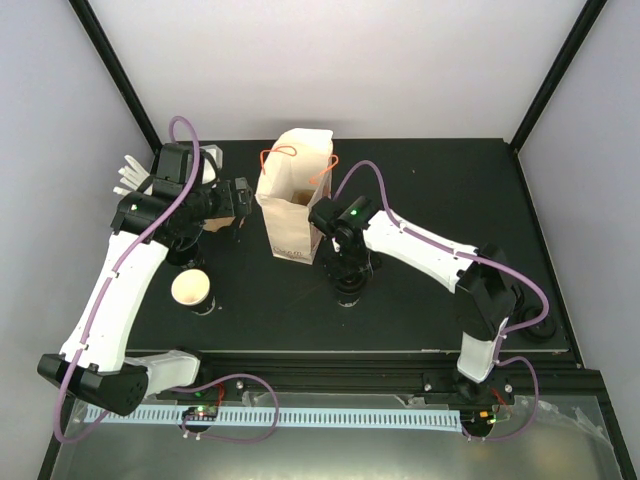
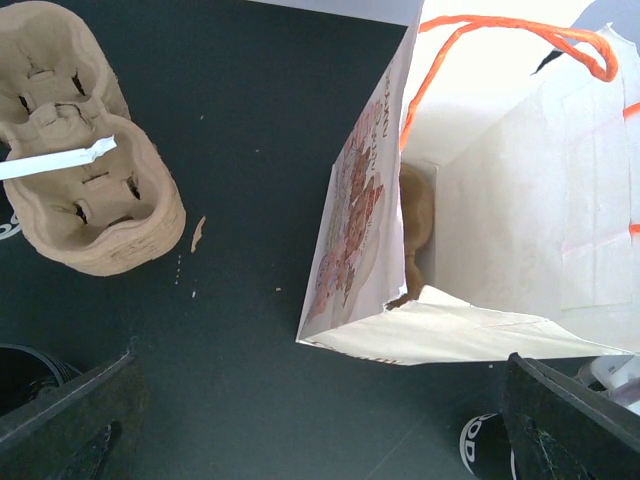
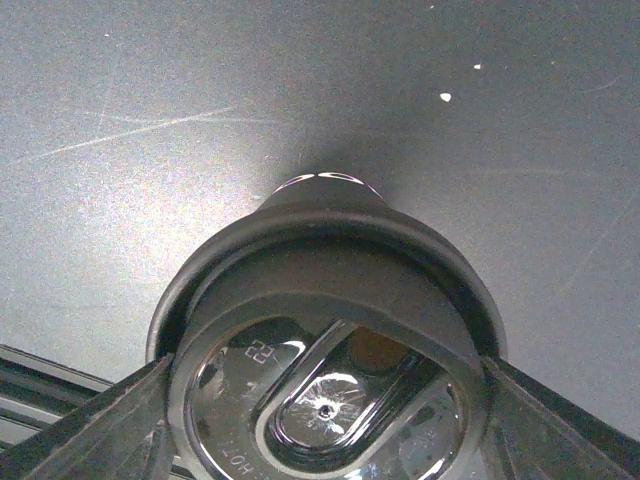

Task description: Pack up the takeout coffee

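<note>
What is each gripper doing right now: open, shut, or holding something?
Left gripper: open, holding nothing.
Right gripper: closing on the lidded coffee cup.

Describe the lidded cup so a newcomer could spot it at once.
Find the white paper bag with orange handles standing mid-table. Just right of it, nearer the arm bases, a small black cup stands under the right gripper. Unlike the open, tan-lined cup by the left arm, it wears a round black lid.
</note>
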